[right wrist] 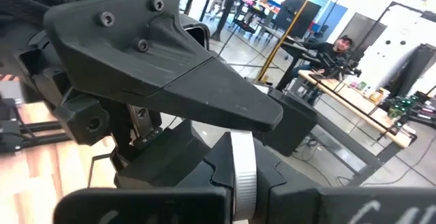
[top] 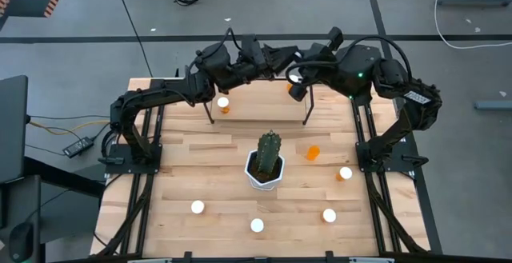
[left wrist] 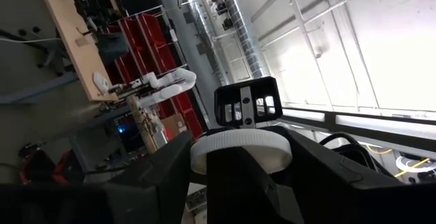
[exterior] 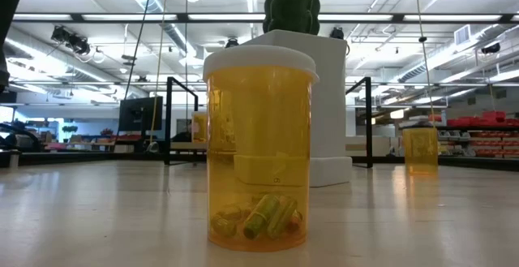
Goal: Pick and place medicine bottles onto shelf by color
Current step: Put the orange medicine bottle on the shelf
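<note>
High view: both arms bunched over the shelf point(top: 258, 101) at the table's 12 o'clock edge. Left gripper point(top: 268, 55) and right gripper point(top: 298, 77) sit nose to nose above the shelf's top; finger detail lost in the dark tangle here. One medicine bottle point(top: 223, 103) stands on the shelf toward its 9 o'clock end; an orange bit point(top: 290, 88) shows right by the right gripper. Cactus point(top: 270, 154) in its white pot point(top: 265, 178) is mid-table. Capless orange bottle point(top: 312, 153) at the cactus's 3 o'clock, capped bottle point(top: 345, 173) farther that way. Three more capped bottles toward the 6 o'clock edge: point(top: 197, 207), point(top: 257, 225), point(top: 329, 215).

Low view: front bottle point(exterior: 259, 147) fills the middle, upright, white cap on, pills at its bottom. White pot behind it, cactus on top. Shelf frame point(exterior: 182, 121) in the background with a small bottle point(exterior: 199, 127) on it. Another bottle point(exterior: 420, 145) at 3 o'clock on the tabletop. No gripper in sight.

Left wrist view: left fingers point(left wrist: 163, 173) clamp a loose white cap point(left wrist: 240, 150), seated between them, part spread.

Right wrist view: right fingers point(right wrist: 197, 169) closed tight on a white cap point(right wrist: 242, 173) seen edge-on. The other arm's dark housing point(right wrist: 163, 60) hangs just beside. A person point(right wrist: 335, 47) sits at a desk far back.
</note>
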You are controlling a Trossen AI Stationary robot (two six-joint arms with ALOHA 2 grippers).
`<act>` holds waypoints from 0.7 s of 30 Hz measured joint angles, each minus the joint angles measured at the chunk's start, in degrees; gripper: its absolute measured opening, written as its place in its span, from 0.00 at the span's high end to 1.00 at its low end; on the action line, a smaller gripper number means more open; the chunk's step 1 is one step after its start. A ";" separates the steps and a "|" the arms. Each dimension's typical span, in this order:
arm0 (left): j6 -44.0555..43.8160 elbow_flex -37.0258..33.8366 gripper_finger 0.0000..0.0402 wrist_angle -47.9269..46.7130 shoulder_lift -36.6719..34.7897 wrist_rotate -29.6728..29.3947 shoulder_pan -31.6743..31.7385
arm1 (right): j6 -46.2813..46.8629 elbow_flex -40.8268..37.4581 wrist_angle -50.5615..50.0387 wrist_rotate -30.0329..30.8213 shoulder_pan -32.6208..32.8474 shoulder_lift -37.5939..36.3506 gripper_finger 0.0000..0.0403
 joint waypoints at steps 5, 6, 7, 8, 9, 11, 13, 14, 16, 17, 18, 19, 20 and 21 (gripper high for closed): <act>0.01 -0.02 0.45 -0.12 0.02 0.44 0.16 | 0.02 0.01 -1.92 -4.68 -0.02 -0.89 0.96; 0.09 -0.02 0.44 -0.13 0.02 0.46 0.14 | -0.05 0.01 -2.05 -5.45 -0.02 -1.07 0.96; 0.15 -0.02 0.44 -0.12 0.02 0.62 0.14 | -0.11 0.01 -2.20 -6.28 -0.02 -1.44 0.95; 0.10 -0.02 0.44 0.03 0.02 0.67 0.12 | -0.09 0.01 -2.34 -7.11 -0.02 -1.58 0.95; 0.04 -0.02 0.45 0.05 0.02 0.71 0.10 | -0.01 0.01 -2.34 -7.67 -0.02 -1.79 0.94; -0.02 -0.02 0.46 0.21 0.02 1.13 0.10 | 0.33 -0.05 -2.65 -9.16 -0.02 -2.22 0.90; 0.02 -0.02 0.47 0.18 0.02 1.25 0.10 | 0.62 -0.12 -3.07 -10.43 0.00 -2.70 0.86; 0.00 -0.02 0.47 0.17 0.04 1.17 0.10 | 0.70 -0.12 -3.34 -10.90 0.00 -2.80 0.83; 0.02 -0.02 0.46 0.11 0.04 0.99 0.14 | 0.72 -0.12 -3.75 -11.27 0.00 -3.06 0.77; 0.00 -0.02 0.45 0.07 0.06 0.77 0.16 | 0.72 -0.12 -3.98 -11.44 0.03 -3.16 0.75; 0.00 -0.02 0.45 0.07 0.07 0.61 0.20 | 0.72 -0.12 -4.04 -11.46 0.05 -3.24 0.72; 0.04 -0.02 0.44 0.05 0.07 0.52 0.22 | 0.85 -0.12 -4.06 -11.46 0.09 -3.28 0.69; 0.02 -0.02 0.44 0.06 0.07 0.37 0.26 | 0.95 -0.12 -4.06 -11.46 0.09 -3.30 0.66; 0.02 -0.02 0.45 0.05 0.07 0.31 0.29 | 0.98 -0.12 -4.06 -11.46 0.09 -3.30 0.64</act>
